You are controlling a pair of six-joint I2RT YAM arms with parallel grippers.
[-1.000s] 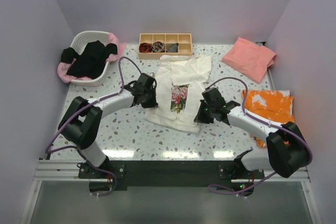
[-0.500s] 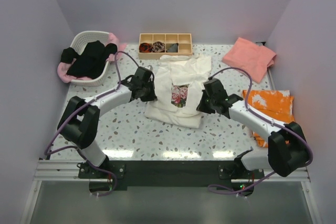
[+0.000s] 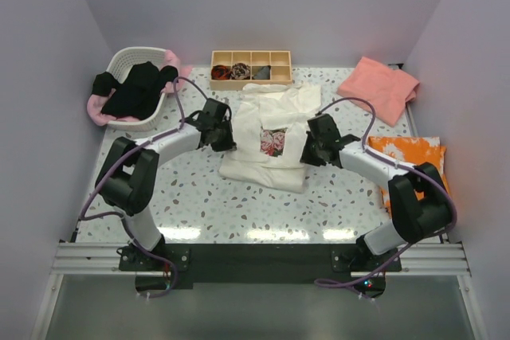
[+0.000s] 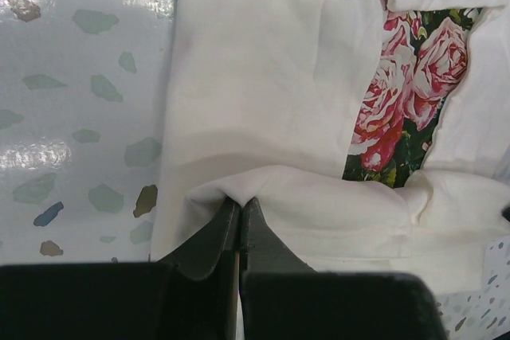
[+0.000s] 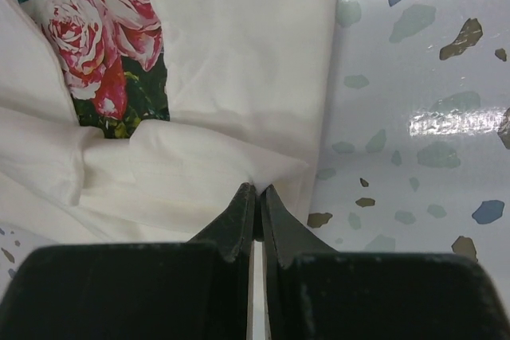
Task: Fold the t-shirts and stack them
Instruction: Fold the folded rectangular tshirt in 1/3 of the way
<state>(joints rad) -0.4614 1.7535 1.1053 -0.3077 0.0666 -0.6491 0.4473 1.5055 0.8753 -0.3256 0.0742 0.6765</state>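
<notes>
Pinching the cream t-shirt (image 3: pixel 253 166) at opposite sides: left hand (image 4: pixel 240 206), right hand (image 5: pixel 256 193).

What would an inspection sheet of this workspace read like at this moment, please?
Surface: speckled table, glossy.
Job's things: cream-white rose-print t-shirt at centre, near hem doubled over; salmon-pink t-shirt far right; black t-shirt and light pink t-shirt in white basket.
Clutter: wooden tray holding rolled bundles; orange patterned cloth at right edge.
Grippers: left gripper and right gripper each shut on that shirt's folded edge.
Cables: purple cables arching over both arms.
Surroundings: plain walls on three sides; nothing else seen.
</notes>
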